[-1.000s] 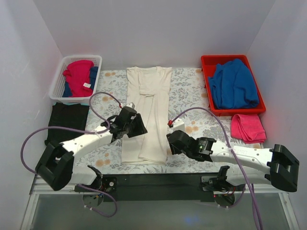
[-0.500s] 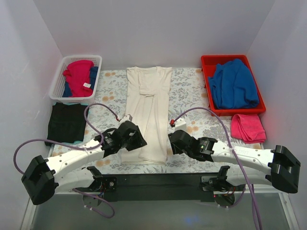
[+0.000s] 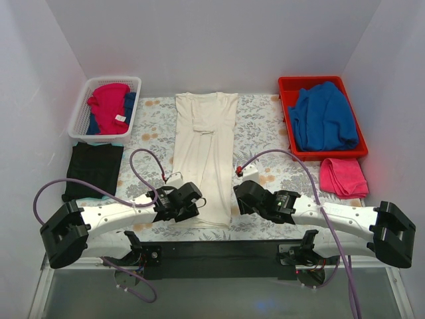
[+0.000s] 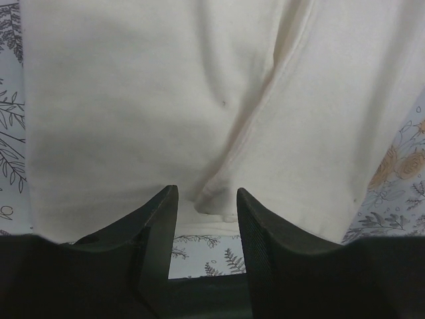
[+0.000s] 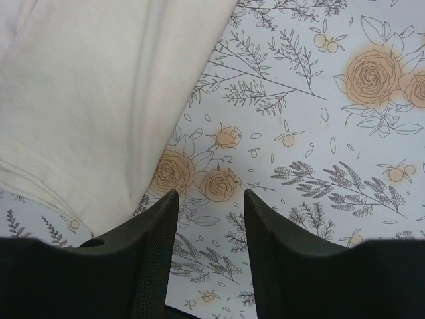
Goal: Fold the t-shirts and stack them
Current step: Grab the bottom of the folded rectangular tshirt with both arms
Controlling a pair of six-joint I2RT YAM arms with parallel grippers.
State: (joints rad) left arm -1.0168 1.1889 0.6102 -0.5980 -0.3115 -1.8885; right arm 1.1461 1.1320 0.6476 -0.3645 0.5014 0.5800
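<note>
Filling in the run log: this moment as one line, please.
left gripper: open at near hem of long cream-white cloth shirt | right gripper: open over grey floral tablecloth beside that shirt | held: nothing

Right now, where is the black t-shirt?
In the top view the black t-shirt lies at far left, just nearer than the white basket and left of the cream shirt.

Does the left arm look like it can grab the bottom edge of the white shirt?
Probably yes. The left end effector sits open right at the bottom hem of the white shirt, with nothing between them.
</note>
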